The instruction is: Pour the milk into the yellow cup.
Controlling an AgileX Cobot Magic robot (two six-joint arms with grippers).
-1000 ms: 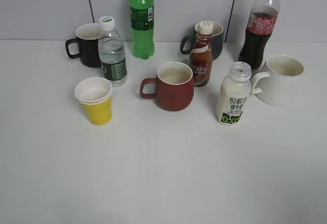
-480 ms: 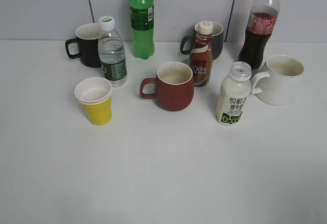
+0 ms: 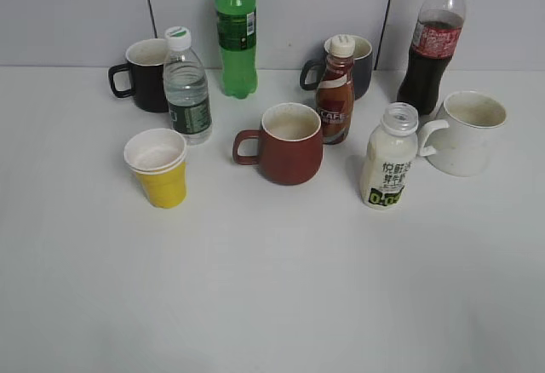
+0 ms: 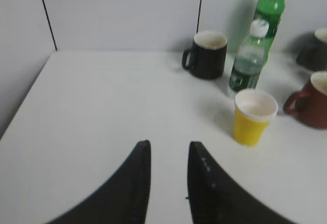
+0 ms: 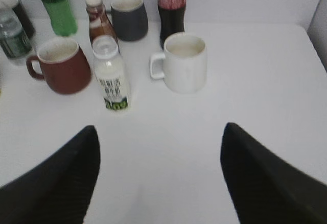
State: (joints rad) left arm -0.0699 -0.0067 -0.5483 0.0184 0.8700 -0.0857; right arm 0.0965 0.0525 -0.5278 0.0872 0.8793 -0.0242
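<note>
The milk (image 3: 390, 158) is a small capless bottle of white liquid with a white label. It stands upright at the right of the table and also shows in the right wrist view (image 5: 111, 74). The yellow cup (image 3: 157, 167) stands upright at the left, white inside, and also shows in the left wrist view (image 4: 253, 117). My left gripper (image 4: 168, 144) has its jaws a narrow gap apart with nothing between them, low and left of the cup. My right gripper (image 5: 161, 129) is wide open and empty, with the milk ahead and to its left. Neither gripper shows in the exterior view.
A brown-red mug (image 3: 288, 144) stands between cup and milk. A white mug (image 3: 466, 132) is just right of the milk, with a coffee bottle (image 3: 335, 92) behind it on the left. A water bottle (image 3: 186, 88), black mug (image 3: 143, 74), green bottle (image 3: 236, 32), cola bottle (image 3: 433, 43) and dark mug (image 3: 361, 64) stand along the back.
</note>
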